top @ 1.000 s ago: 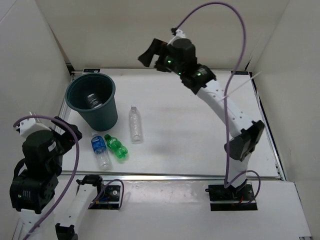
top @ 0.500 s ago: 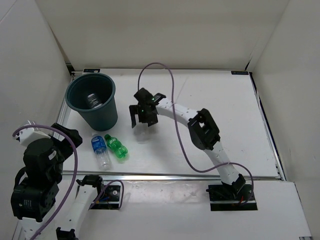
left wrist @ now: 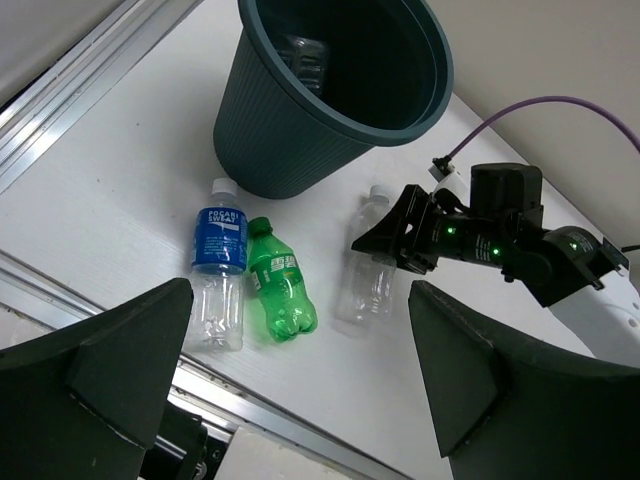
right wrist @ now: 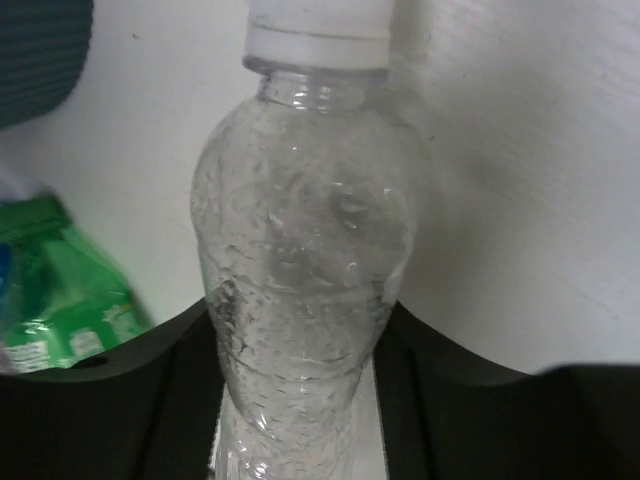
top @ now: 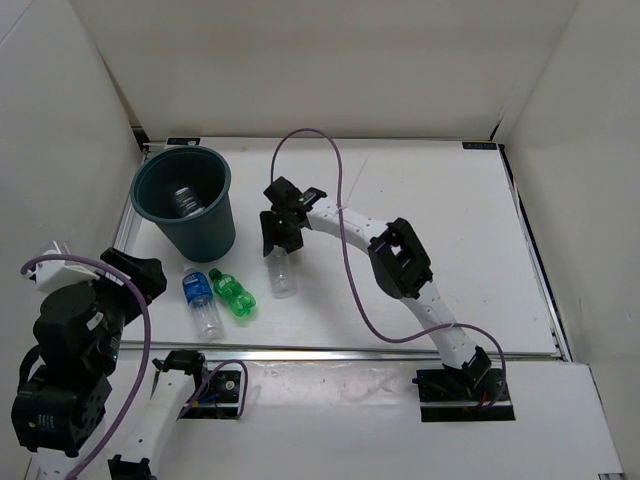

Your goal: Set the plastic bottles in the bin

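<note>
On the table, just right of the bin (top: pixel 200 232), lies the plain clear bottle (top: pixel 284 277) with its white cap. My right gripper (top: pixel 281 238) is shut on its upper body. In the right wrist view the bottle (right wrist: pixel 300 260) fills the gap between both fingers (right wrist: pixel 130 400). In front of the bin the blue-label bottle (top: pixel 201 299) and the green bottle (top: pixel 233 294) lie side by side. Another clear bottle (top: pixel 185 199) rests inside the bin. My left gripper (left wrist: pixel 300 385) hangs open, high above the near left, holding nothing.
A metal rail (top: pixel 340 352) runs along the table's near edge, and white walls close in the back and both sides. The right arm's purple cable (top: pixel 345 260) loops over the middle of the table.
The right arm swung down from high at the back onto the plain clear bottle and closed on it. The bottle shifted slightly toward the front. The left arm shifted a little.
</note>
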